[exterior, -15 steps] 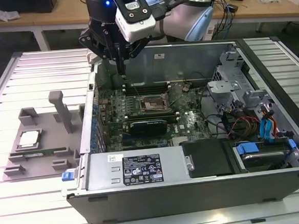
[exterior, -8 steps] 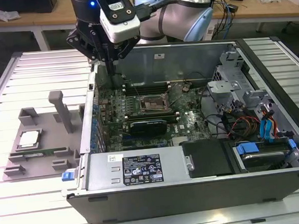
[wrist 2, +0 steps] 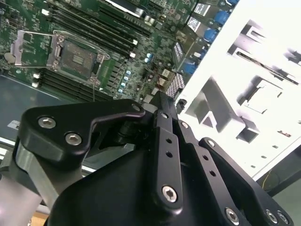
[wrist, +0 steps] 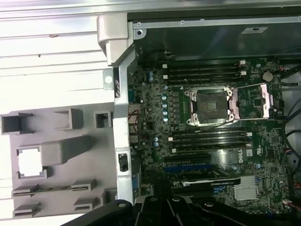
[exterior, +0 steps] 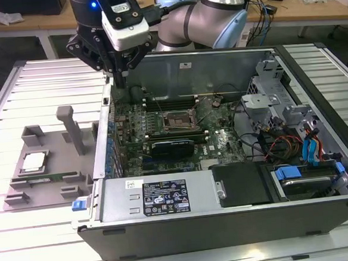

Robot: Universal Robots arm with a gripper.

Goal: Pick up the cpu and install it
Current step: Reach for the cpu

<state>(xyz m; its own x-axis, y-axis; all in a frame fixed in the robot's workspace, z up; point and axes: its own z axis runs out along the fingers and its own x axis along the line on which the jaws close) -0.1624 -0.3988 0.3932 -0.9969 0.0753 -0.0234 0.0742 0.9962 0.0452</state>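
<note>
The cpu (exterior: 34,162), a small silvery square, lies in a recess of the grey holder tray (exterior: 55,142) at the exterior view's left, outside the computer case. In the first wrist view the cpu (wrist: 30,162) is a bright square on that tray. The dark, metal-framed socket (exterior: 176,121) sits in the middle of the motherboard, and both wrist views show the socket (wrist: 209,106) (wrist 2: 77,56) with nothing in it. My gripper (exterior: 119,80) hangs above the case's back corner nearest the tray, above and behind the cpu. Its fingers meet in a point, shut on nothing.
The open case (exterior: 228,222) has tall walls between tray and motherboard. A long black expansion card (exterior: 172,147) lies just in front of the socket. Cables and drive bays (exterior: 294,140) crowd the exterior view's right. A grey post (exterior: 72,128) stands on the tray beside the cpu.
</note>
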